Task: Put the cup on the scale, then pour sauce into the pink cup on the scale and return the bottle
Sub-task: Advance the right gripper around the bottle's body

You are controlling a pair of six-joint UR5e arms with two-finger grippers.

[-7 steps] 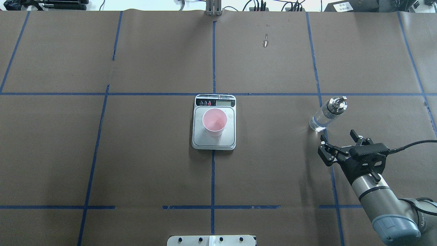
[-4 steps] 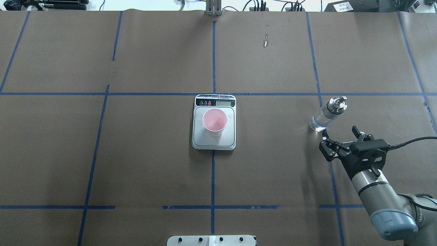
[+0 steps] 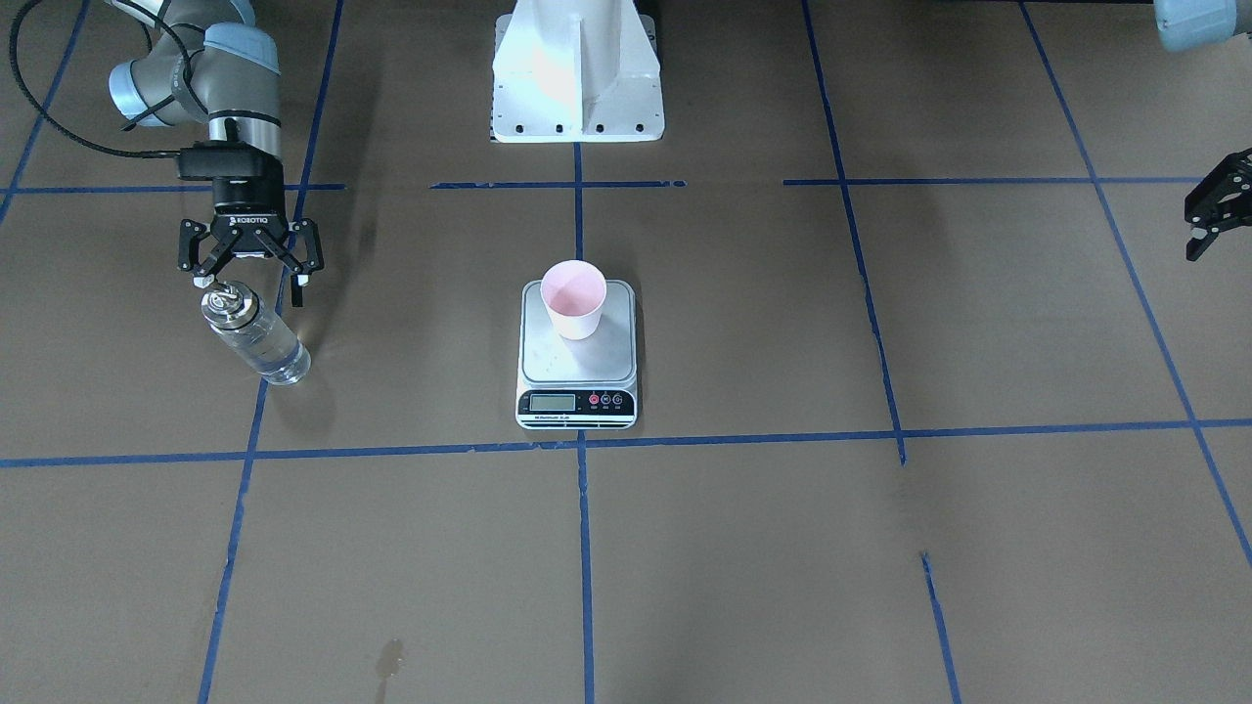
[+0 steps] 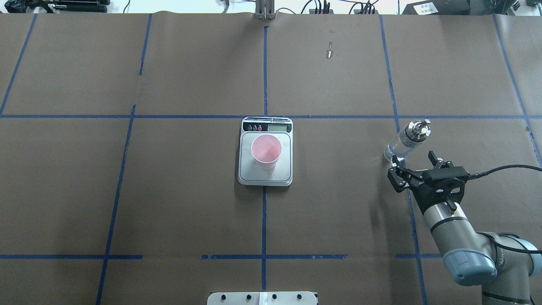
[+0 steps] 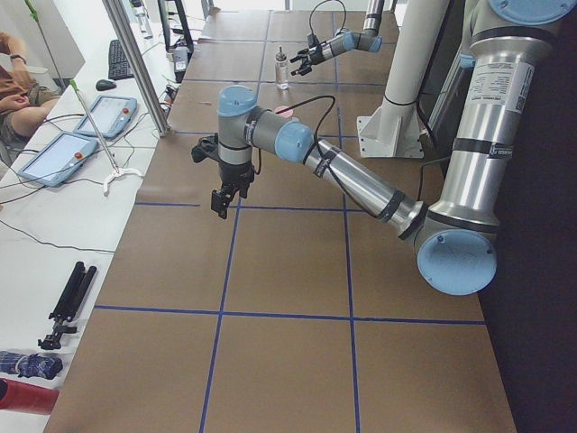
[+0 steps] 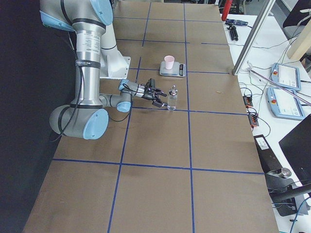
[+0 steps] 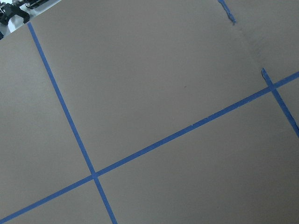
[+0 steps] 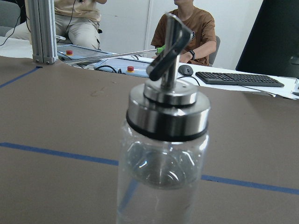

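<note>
Table (image 4: 169, 190): It is wearing brown paper with blue tape lines making big squares.
Right arm (image 4: 465, 250): It is coming in from the near right corner of the table and reaching low toward the bottle.
Left arm (image 5: 361, 180): It is stretching out over the left end of the table, well apart from the scale.
Scale (image 4: 245, 171): It is lying flat in the middle of the table. Its black strip with the little screen and red button is facing the far edge, away from the robot.
Right gripper (image 4: 413, 159): Its two fingers are spreading wide apart and gripping nothing. It is hanging just beside the bottle, on the robot's side of it. One fingertip is showing right by the bottle's bottom, but I cannot tell if it is touching the glass.
Left gripper (image 5: 220, 203): It is pointing down over bare paper with nothing in it. Its fingers are wide apart.
Bottle (image 4: 404, 142): It is standing up straight near the right end of the table, well apart from the scale. Its shiny metal top and spout are pointing up.
Cup (image 4: 266, 151): It is standing up on the scale's steel top.
Sauce (image 4: 394, 151): It is sitting inside the bottle, looking clear like water.
</note>
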